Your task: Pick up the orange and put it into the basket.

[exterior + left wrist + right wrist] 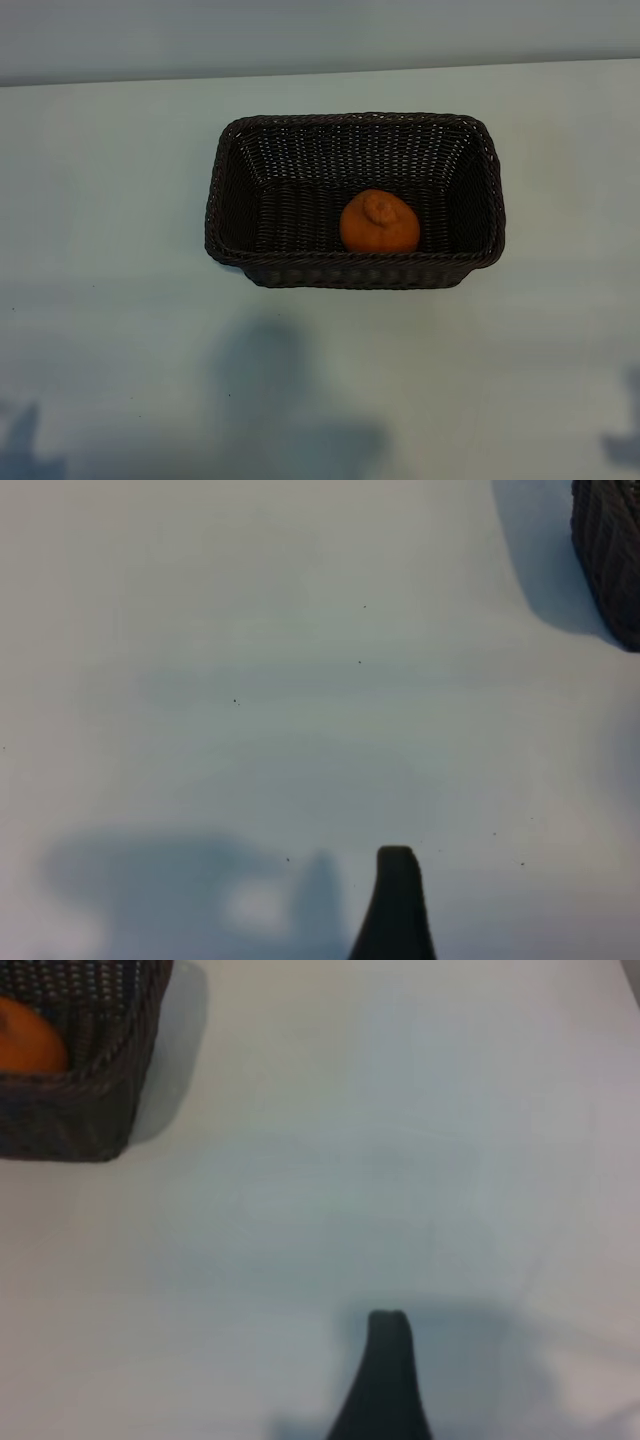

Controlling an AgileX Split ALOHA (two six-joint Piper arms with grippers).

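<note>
Already the orange point(379, 222) sits inside the basket point(225, 180), by its near wall (task apparently complete). Both grippers, left point(396, 900) and right point(387, 1370), hang open and empty, basket well beyond their fingertips; nothing remains but parking.

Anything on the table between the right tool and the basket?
No. In the right wrist view only bare table lies between the right tool's fingertip and the basket, which holds the orange.

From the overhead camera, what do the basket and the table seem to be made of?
The dark brown rectangular woven basket: wicker or plastic rattan, by its ribbed weave and braided rim; matte. The pale smooth table: probably laminate or painted board, uniform and seamless, with a faint sheen.
</note>
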